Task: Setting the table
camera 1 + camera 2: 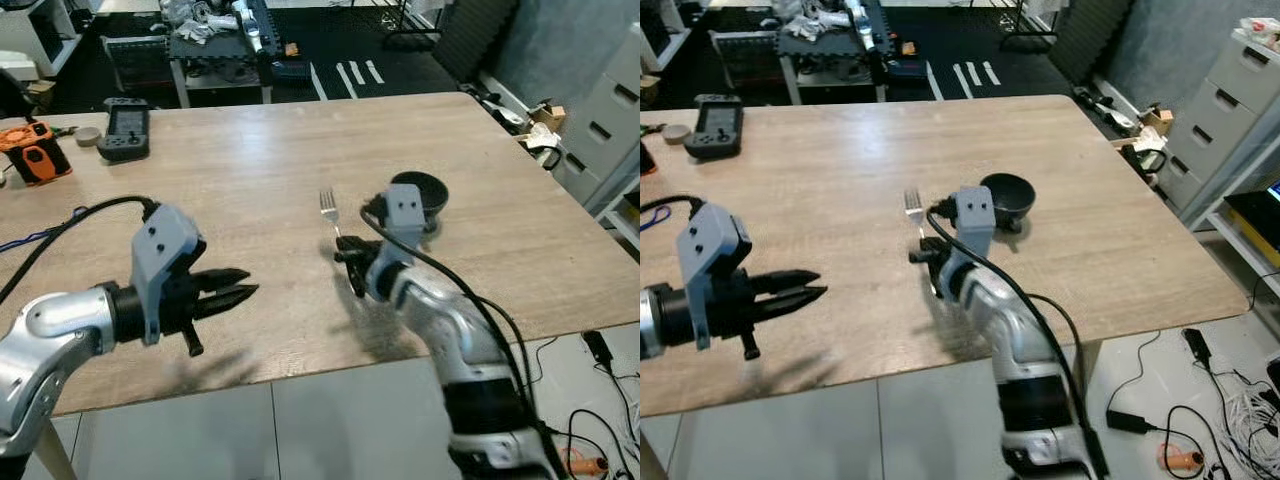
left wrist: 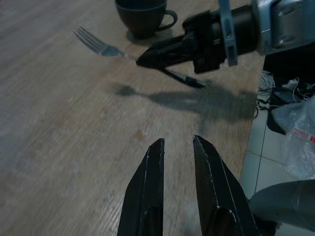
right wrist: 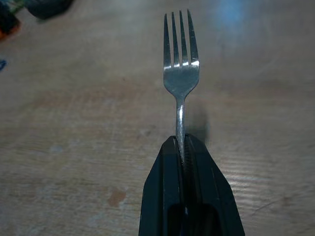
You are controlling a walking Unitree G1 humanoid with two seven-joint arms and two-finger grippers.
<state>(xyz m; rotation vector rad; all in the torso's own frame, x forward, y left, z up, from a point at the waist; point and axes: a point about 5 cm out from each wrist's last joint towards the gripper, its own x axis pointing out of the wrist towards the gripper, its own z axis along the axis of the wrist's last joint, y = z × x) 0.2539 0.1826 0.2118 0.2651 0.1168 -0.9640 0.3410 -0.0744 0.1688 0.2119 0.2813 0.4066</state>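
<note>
Left pincer (image 1: 225, 297) is hovering low over the near part of the wooden surface (image 1: 250, 170), its two black fingers (image 2: 147, 191) pointing toward the robot's right and standing slightly apart with nothing between them. Right pincer (image 3: 183, 162) is reaching in over the near edge toward the middle of the surface, its fingers clamping the handle of a fork (image 3: 180, 73). The fork is lying roughly flat and low over the wood, tines pointing away from the robot; whether it is touching the surface cannot be told, though its shadow is falling close beside it. Just beyond and to the right of the fork, a dark cup (image 1: 420, 195) is standing upright on the surface, handle visible in the left wrist view (image 2: 170, 19). Farther back, near the far left corner, a black handheld device (image 1: 125, 130) is lying flat, with a roll of tape (image 1: 88, 136) beside it and an orange tool (image 1: 35, 152) at the left edge. Beyond the surface, a cluttered workbench (image 1: 225, 45) is standing on a dark floor.
</note>
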